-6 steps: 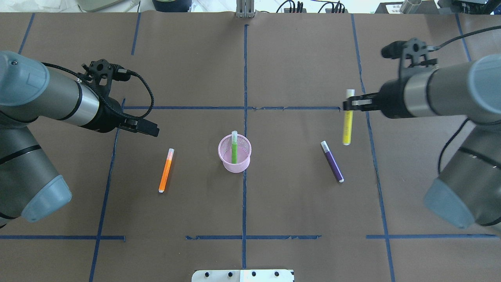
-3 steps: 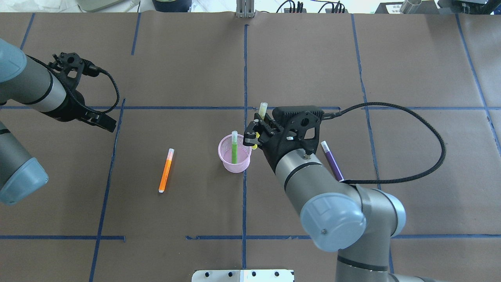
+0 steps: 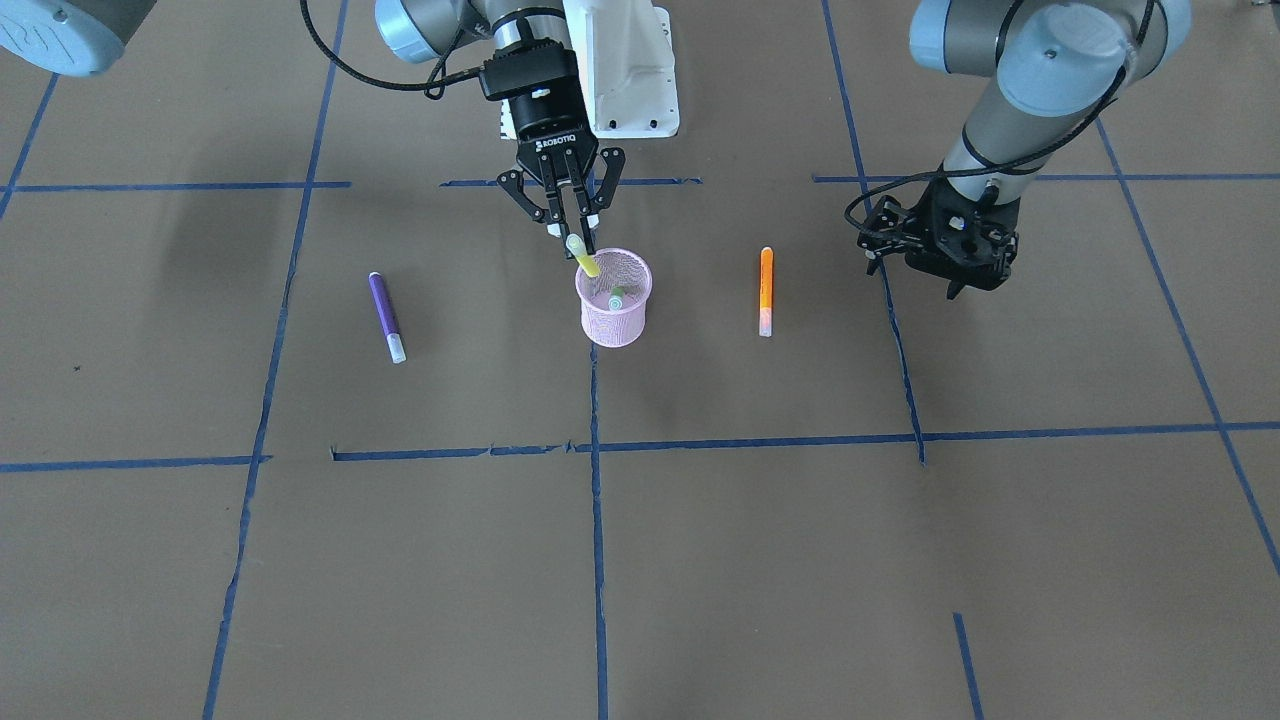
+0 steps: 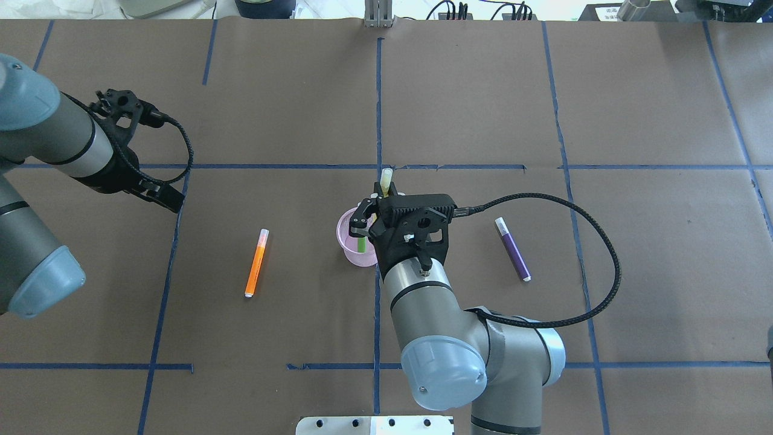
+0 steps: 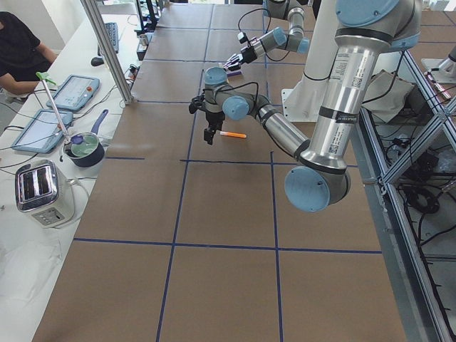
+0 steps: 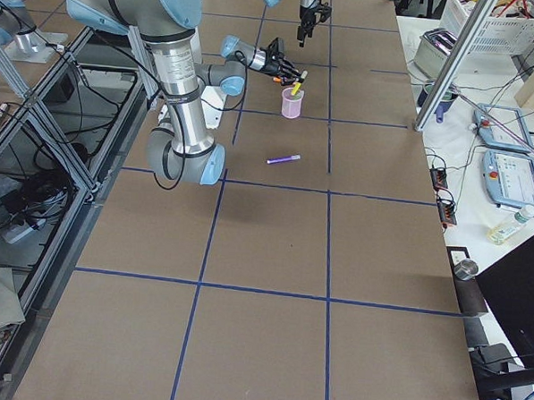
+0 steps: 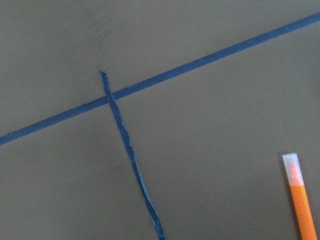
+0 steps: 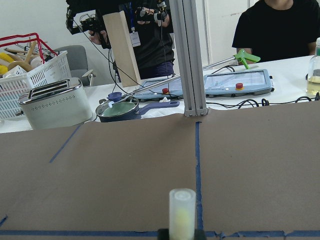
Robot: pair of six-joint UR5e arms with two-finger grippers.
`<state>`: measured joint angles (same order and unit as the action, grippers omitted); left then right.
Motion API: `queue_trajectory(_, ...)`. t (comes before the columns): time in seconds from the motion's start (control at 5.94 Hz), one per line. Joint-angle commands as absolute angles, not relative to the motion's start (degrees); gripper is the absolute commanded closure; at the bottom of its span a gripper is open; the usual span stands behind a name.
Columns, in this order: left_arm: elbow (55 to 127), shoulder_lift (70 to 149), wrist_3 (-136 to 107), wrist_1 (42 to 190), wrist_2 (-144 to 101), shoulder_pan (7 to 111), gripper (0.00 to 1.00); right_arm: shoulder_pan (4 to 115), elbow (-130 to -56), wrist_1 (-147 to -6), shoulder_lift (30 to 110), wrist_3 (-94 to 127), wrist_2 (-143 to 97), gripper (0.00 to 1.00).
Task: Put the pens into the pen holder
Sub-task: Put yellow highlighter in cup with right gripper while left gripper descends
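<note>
The pink mesh pen holder stands at mid-table, and also shows in the front view. A green pen is inside it. My right gripper is just above the holder's rim, shut on the cap end of a yellow pen. That pen tilts with its lower end inside the holder, and its cap shows in the right wrist view. An orange pen lies left of the holder and a purple pen right of it. My left gripper hovers beyond the orange pen, open and empty.
Blue tape lines cross the brown table cover. A white metal plate sits at the near edge. The right arm's cable loops above the purple pen. A toaster, a pot and tablets lie past the far edge.
My right arm swung in from the far right with the yellow pen and lowered its end into the holder. My left arm pulled back to the left, away from the orange pen.
</note>
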<state>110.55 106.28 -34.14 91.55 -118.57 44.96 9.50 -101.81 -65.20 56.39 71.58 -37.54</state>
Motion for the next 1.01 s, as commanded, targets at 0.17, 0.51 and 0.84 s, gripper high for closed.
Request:
queue_trajectory(0.17,106.6,112.3,-43.1,91.6,-118.5,38.6,0.0,9.1,-101.3,-65.1,55.8,71.7,-36.7,0.03)
queue_trajectory(0.51,104.0,113.5,-48.6,92.6,-118.5,37.7,0.02,11.5,-106.5,-65.3,55.1,71.2,-46.6,0.01)
queue_trajectory(0.84,100.0,114.9,-49.7,92.8,-118.2,35.4,0.12,20.3,-113.4,-65.7,61.2,71.6,-68.7,0.01)
